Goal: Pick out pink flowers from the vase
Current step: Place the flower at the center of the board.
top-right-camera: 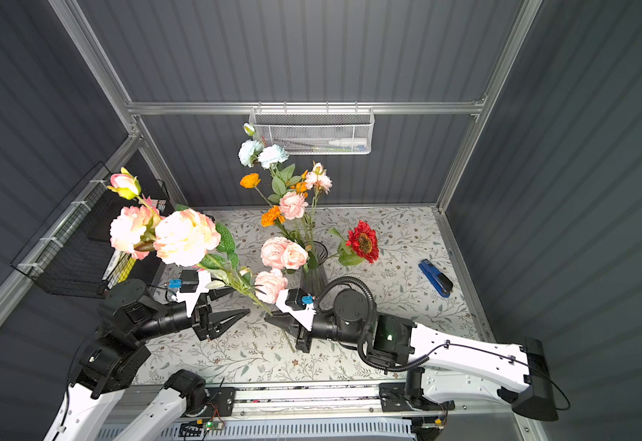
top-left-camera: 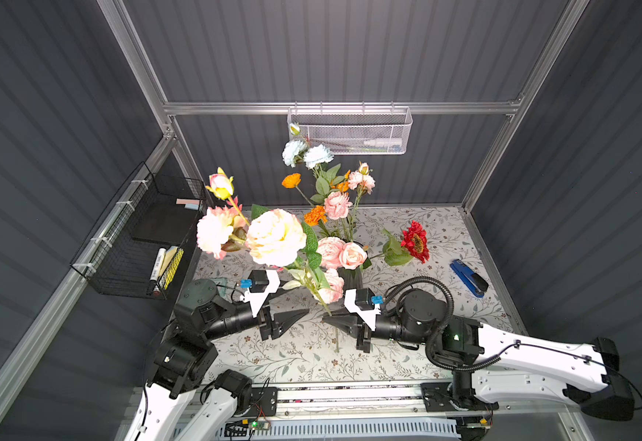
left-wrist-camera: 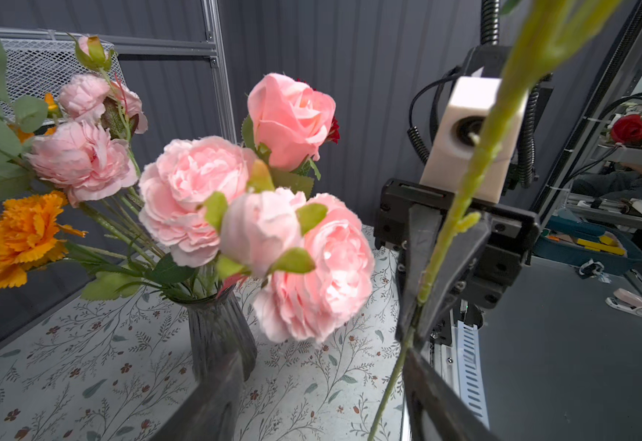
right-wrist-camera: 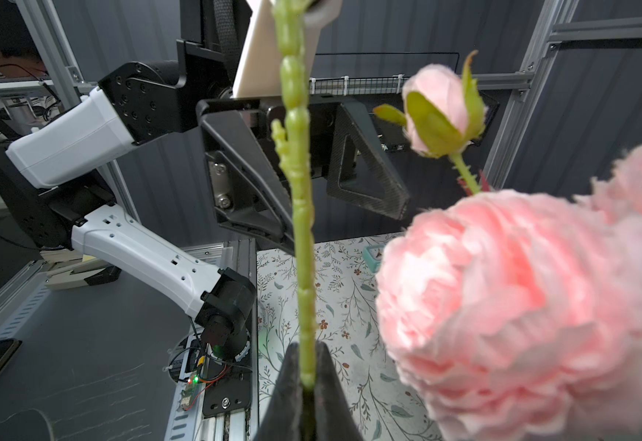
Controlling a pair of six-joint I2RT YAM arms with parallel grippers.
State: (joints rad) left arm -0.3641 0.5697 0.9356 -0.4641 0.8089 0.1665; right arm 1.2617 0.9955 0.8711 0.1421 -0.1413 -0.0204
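Now the R gripper [top-left-camera: 325, 317] is clamped on the lower stem [right-wrist-camera: 303, 267] of one pink spray. The spray is already clear of the vase [top-left-camera: 351, 278] and held up just near of it, w/ its big pale blooms [top-left-camera: 275, 236] hanging out to the left. The L gripper [right-wrist-camera: 344, 223] has its jaws apart beside the stem and holds nothing. Other pink flowers [top-left-camera: 329, 250] sit in the vase at mid-table. Handling, prob.: v. light but top-heavy, so it can swing in a low pinch. Stem looks thin, bendy and ridged, i.e. decent bite. Petals are soft fabric, easily crushed. Best hold is bare stem below the leaves, never the heads.
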